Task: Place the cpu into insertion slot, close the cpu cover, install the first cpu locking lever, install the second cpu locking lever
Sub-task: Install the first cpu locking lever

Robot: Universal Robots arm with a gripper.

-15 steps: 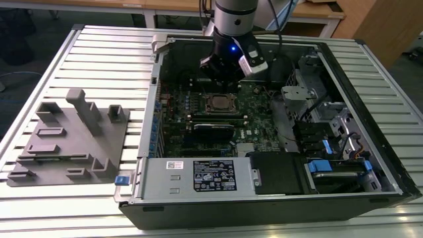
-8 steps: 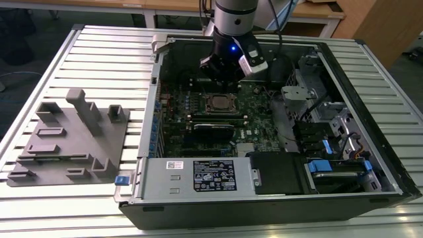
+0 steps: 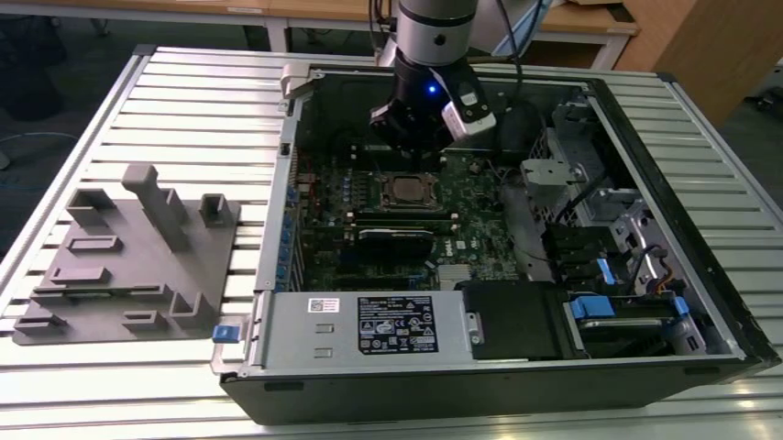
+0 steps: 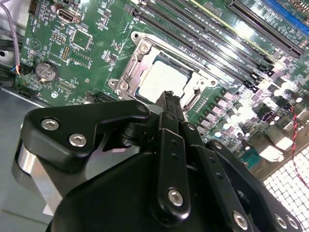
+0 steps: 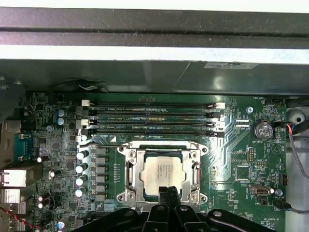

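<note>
The cpu lies flat in its slot on the green motherboard, its silvery top showing in both wrist views. The cpu cover, a shiny metal frame, lies down around the cpu, whose top shows through the cover's window. My gripper hangs just above the socket's edge, its black fingers pressed together with nothing between them. In the exterior view the gripper is inside the open computer case, over the far side of the socket. I cannot make out how the locking levers stand.
Memory slots run beside the socket. A black card and the white-labelled power supply box lie nearer the case front. Drive bays with blue tabs fill the exterior view's right. A grey fixture block sits outside the case.
</note>
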